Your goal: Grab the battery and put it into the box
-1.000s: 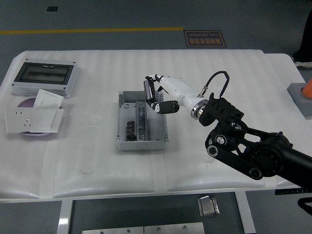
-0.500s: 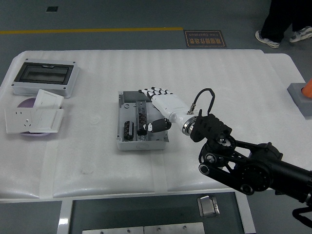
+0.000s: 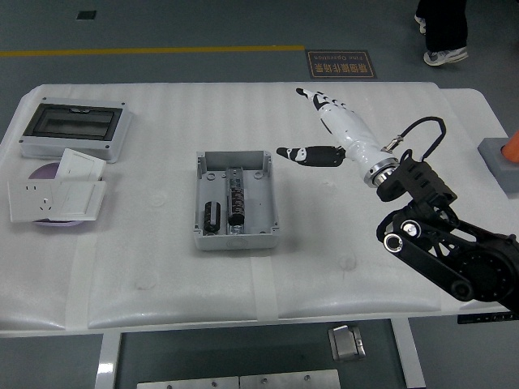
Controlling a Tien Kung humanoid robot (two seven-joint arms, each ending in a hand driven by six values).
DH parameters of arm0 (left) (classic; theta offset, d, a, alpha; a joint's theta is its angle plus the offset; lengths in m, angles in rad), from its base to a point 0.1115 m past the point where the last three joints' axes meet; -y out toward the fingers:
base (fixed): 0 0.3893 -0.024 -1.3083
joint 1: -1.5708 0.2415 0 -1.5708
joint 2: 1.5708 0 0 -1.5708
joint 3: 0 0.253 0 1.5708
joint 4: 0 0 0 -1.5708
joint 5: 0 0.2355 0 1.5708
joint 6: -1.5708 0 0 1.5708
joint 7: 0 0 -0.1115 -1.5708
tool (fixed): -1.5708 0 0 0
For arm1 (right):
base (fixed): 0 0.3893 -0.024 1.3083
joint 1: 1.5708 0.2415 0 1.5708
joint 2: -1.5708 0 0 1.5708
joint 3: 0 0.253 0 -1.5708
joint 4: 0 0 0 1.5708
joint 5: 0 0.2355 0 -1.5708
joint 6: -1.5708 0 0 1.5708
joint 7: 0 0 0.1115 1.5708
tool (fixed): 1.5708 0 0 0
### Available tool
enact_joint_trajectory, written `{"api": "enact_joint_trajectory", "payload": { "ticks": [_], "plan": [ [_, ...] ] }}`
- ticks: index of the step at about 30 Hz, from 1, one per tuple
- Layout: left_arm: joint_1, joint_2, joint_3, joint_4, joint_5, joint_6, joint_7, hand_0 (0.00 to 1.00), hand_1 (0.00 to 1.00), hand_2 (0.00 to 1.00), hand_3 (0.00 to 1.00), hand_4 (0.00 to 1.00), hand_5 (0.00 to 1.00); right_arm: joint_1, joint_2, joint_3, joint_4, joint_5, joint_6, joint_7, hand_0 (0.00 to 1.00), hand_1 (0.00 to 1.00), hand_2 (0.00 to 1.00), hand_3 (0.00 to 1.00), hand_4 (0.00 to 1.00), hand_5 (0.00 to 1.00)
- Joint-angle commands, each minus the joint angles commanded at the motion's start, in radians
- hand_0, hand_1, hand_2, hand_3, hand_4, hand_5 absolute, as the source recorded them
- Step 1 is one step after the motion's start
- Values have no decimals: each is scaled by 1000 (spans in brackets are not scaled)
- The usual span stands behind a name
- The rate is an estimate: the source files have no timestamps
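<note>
Head view. White padded table (image 3: 340,284) on a grey floor with a yellow line along the top of the frame; a person's legs (image 3: 442,28) at upper right, hands not in view.

Grey box (image 3: 235,199) sits open at centre frame. Inside it, in the lower half, lie two dark cylinders side by side; the right one, taken to be the battery (image 3: 237,205), rests in the middle channel, with another dark cell (image 3: 211,217) just left of it.

Right hand (image 3: 328,130) is right of centre in the upper half, well clear of the box, with fingers spread, thumb out to the left, and nothing held. Left arm not visible.

Other items: clear-lidded enclosure (image 3: 73,128) at upper left and a wall socket plate (image 3: 53,198) below it.

Judgement: placing step appears done. Next move only calls for drawing the arm away, or a fresh battery if more are wanted; none is seen on the table.
</note>
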Motion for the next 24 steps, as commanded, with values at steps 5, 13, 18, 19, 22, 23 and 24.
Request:
{"api": "enact_joint_trajectory", "payload": {
  "ticks": [5, 13, 18, 19, 22, 23, 24],
  "plan": [
    [-2, 7, -4, 0, 7, -2, 2, 572, 636, 513, 568, 636, 14, -93, -54, 136, -15, 103, -13, 60, 998, 998, 998, 998, 988, 482],
    [0, 7, -1, -1, 5, -4, 4, 572, 637, 513, 568, 640, 15, -201, -64, 320, -38, 238, -10, 118, 998, 998, 998, 998, 979, 497],
    [-6, 5, 3, -1, -1, -2, 1, 572, 637, 512, 567, 642, 14, -246, -63, 418, -4, 253, -12, 131, 998, 998, 998, 998, 980, 555],
    [-8, 5, 5, -1, -5, -1, 1, 572, 637, 512, 567, 642, 14, -259, -62, 439, 8, 259, -14, 136, 998, 998, 998, 998, 980, 555],
    [-10, 2, 11, -1, -14, 1, 2, 572, 637, 514, 568, 639, 14, -289, -59, 491, 34, 275, -17, 148, 998, 998, 998, 998, 976, 612],
    [-10, 1, 14, -1, -19, 1, 3, 572, 637, 514, 568, 639, 14, -298, -59, 504, 40, 278, -17, 151, 998, 998, 998, 998, 976, 612],
    [-9, -1, 16, -1, -22, 2, 4, 572, 637, 514, 568, 639, 14, -303, -60, 512, 42, 279, -17, 152, 998, 998, 998, 998, 976, 612]
  ]
}}
